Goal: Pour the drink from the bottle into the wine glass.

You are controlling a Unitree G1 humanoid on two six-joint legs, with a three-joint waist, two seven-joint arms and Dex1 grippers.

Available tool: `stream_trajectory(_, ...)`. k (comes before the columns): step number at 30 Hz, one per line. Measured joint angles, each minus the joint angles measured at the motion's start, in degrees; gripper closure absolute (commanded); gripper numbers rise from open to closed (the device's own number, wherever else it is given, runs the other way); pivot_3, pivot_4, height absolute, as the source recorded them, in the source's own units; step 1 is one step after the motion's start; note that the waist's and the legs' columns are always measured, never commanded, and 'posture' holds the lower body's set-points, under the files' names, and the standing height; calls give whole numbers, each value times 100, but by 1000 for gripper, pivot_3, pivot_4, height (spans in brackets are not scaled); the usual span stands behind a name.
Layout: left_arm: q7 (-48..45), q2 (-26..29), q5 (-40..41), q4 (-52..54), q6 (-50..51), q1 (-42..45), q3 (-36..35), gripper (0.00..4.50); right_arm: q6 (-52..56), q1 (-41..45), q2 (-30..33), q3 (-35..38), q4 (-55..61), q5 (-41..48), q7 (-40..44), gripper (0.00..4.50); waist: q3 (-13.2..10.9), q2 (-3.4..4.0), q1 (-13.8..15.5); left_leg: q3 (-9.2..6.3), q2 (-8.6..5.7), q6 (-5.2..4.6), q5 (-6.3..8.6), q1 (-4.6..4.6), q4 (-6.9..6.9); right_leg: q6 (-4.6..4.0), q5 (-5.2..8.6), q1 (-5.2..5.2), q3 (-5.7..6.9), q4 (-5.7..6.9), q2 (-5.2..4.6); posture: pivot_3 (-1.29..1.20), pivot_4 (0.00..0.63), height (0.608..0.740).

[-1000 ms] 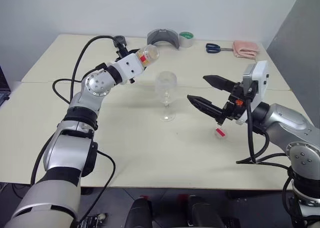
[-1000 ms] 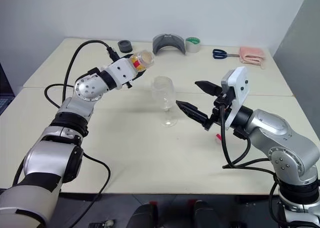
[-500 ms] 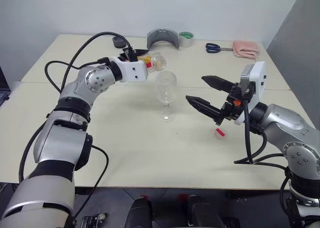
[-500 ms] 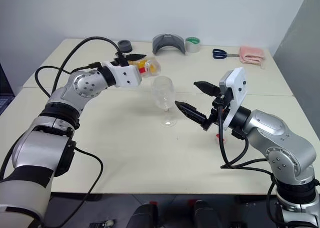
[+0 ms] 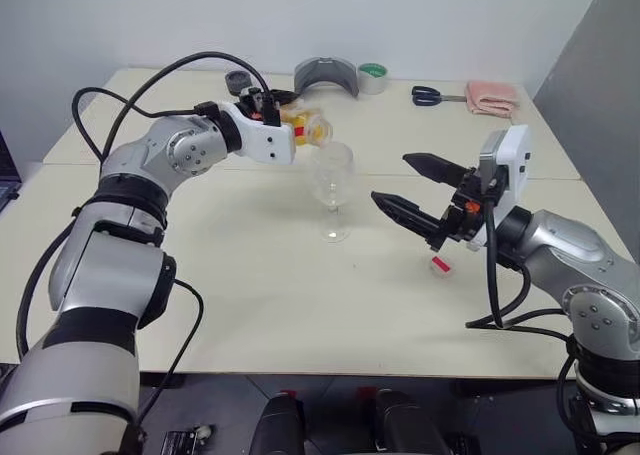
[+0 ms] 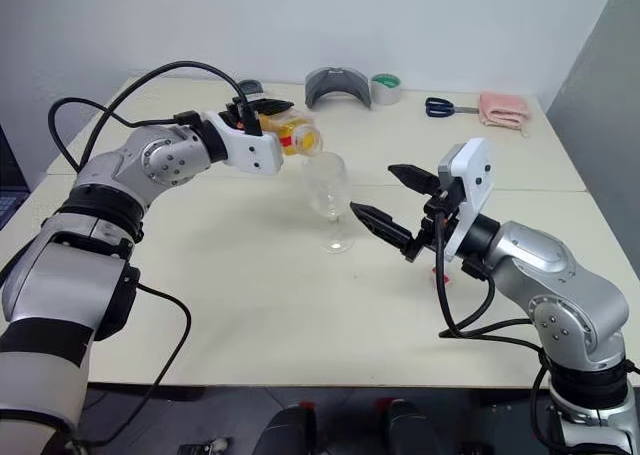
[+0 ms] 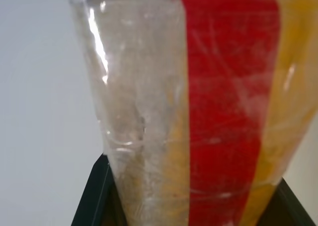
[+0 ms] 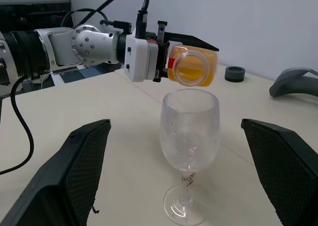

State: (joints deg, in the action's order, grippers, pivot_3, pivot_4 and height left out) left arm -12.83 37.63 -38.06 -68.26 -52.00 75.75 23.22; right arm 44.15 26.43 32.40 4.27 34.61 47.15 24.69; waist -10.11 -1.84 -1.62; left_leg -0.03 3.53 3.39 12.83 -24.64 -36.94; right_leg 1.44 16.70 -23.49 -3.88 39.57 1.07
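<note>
The left tool [image 6: 268, 125] grips the small clear plastic bottle [image 6: 296, 138] of orange drink [image 8: 193, 68], tipped level over the clear stemmed wine glass [image 5: 331, 190] on the pale surface [image 5: 250, 285]; the right tool [image 5: 405, 187] hangs wide beside it, nothing between; a small red-and-white cap [image 5: 440, 265] lies beneath; grey holder [image 5: 327, 76], tape roll [image 5: 372, 75], scissors [image 5: 428, 96], pink cloth [image 5: 492, 98] sit far back; whether liquid flows is unclear.

My left wrist view cuts off the bottle [image 7: 198, 112] top and bottom. Small red-and-white object [image 5: 440, 265] on the tabletop [image 5: 250, 305]: too small to identify.
</note>
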Motion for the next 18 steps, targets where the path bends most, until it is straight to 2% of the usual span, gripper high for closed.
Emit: stream_trajectory(18,699,155,-697,-165,-204,383,546,2847,0,-11,-226,-108,12,-106,-11,0,0,0,-2,3,-3,0,0,0,-2,0,0,-4,-2,12,-3,0,150,740)
